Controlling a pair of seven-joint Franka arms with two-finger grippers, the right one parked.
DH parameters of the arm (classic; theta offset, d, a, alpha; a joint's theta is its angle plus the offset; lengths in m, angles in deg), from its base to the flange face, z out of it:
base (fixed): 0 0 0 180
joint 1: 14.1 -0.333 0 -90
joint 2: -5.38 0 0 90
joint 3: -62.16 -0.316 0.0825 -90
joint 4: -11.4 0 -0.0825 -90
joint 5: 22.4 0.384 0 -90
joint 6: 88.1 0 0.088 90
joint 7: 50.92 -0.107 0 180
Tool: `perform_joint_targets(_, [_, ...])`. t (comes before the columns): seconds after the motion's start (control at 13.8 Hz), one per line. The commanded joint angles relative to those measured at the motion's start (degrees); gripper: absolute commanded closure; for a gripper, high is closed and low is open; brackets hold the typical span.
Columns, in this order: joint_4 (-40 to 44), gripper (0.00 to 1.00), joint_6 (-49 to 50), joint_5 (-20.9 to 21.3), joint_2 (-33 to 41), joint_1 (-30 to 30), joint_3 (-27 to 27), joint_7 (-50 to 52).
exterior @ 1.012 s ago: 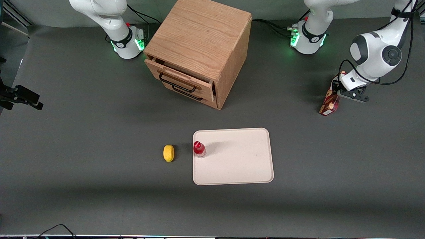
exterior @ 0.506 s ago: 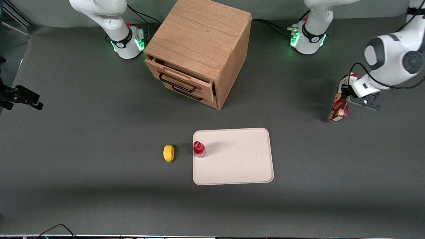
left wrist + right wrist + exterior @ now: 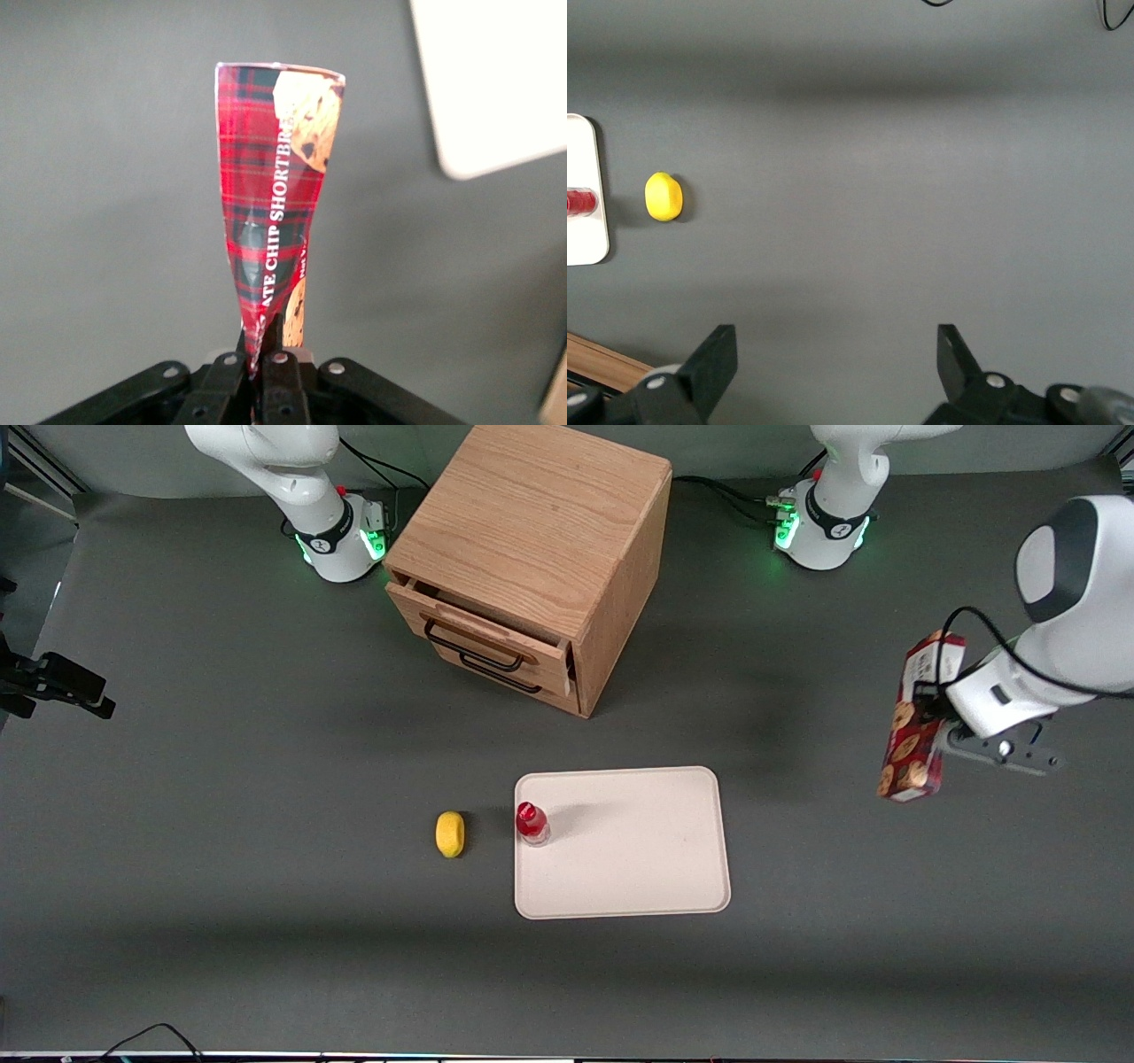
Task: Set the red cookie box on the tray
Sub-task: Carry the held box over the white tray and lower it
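Observation:
My left gripper (image 3: 932, 717) is shut on the red cookie box (image 3: 917, 722), a long slim dark-red carton with cookie pictures. It holds the box in the air above the table, toward the working arm's end. In the left wrist view the gripper (image 3: 261, 354) pinches the box (image 3: 270, 190) so that its near end is crushed flat between the fingers. The cream-white tray (image 3: 638, 859) lies flat on the table, nearer to the front camera than the cabinet. One corner of the tray (image 3: 496, 80) shows in the left wrist view. The box is well apart from the tray.
A small red-capped bottle (image 3: 532, 823) stands on the tray's edge toward the parked arm's end. A yellow lemon (image 3: 450, 833) lies on the table beside it. A wooden drawer cabinet (image 3: 532, 558) stands farther from the front camera, its top drawer slightly open.
My left gripper has lifted the red cookie box off the table and carried it nearer to the front camera. Nothing else has moved.

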Motion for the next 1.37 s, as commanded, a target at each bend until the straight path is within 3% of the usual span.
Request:
perform_joint_targets(0.0, [15.9,1.0,3.0,-0.3,-13.2,3.5,2.7,13.2])
perform_joint_targets(0.22, [25.4,1.0,0.9,-0.3,-23.5,6.7,6.0,22.3])
perform_joint_targets(0.36, [27.4,1.0,-5.0,-0.1,-28.3,9.3,6.0,25.5])
perform_joint_targets(0.51, [27.0,1.0,-11.4,2.0,-31.7,10.8,6.0,29.6])
perform_joint_targets(0.8, [25.0,1.0,-19.8,10.5,-36.6,14.3,6.0,41.5])
perform_joint_targets(1.16, [18.2,1.0,-26.9,10.9,-37.0,14.6,6.0,42.9])
perform_joint_targets(1.3, [17.0,0.78,-28.0,10.9,-37.0,14.5,6.0,42.9])
